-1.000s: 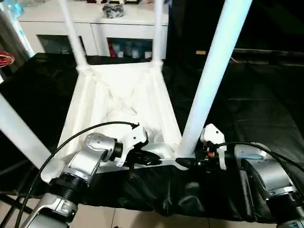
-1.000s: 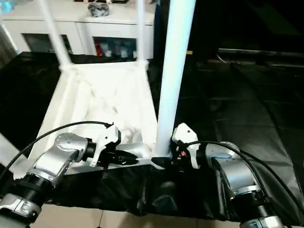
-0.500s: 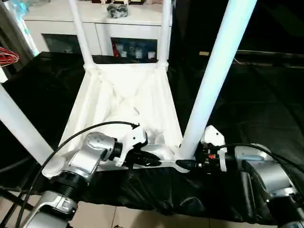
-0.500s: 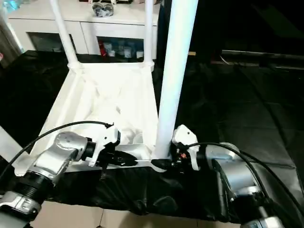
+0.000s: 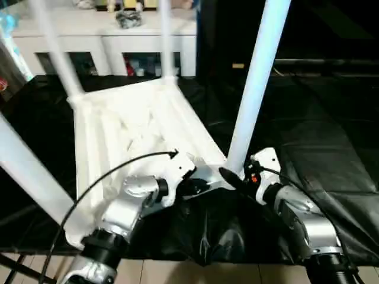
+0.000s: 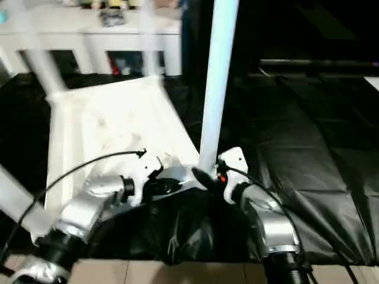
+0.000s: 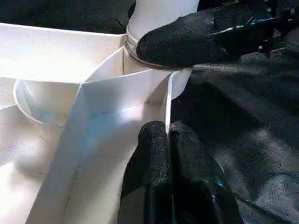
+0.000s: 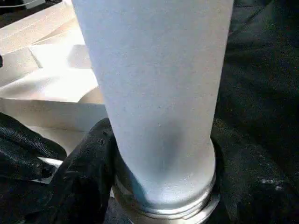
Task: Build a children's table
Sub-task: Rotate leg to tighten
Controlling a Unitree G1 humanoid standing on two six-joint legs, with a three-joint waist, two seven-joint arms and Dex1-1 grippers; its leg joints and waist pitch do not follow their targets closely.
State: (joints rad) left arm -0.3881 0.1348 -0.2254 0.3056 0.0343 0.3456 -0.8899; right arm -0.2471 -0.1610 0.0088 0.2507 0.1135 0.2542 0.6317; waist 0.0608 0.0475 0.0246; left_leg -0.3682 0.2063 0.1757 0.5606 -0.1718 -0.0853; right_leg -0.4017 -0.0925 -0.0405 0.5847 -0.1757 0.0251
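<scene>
Upturned children's table (image 6: 112, 124) on black sheet (image 6: 308, 171), right fingers (image 6: 201, 176) around leg (image 6: 218, 89)

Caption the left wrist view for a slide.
Left gripper pinches the table top's thin rim while right gripper grasps the leg base.

surface: black sheet (image 5: 331, 160) | on it: children's table (image 5: 136, 124), upturned, legs up

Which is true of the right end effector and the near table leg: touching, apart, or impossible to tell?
Touching. In the right wrist view the right end effector has black fingers pressed against both sides of the leg at its base.
</scene>
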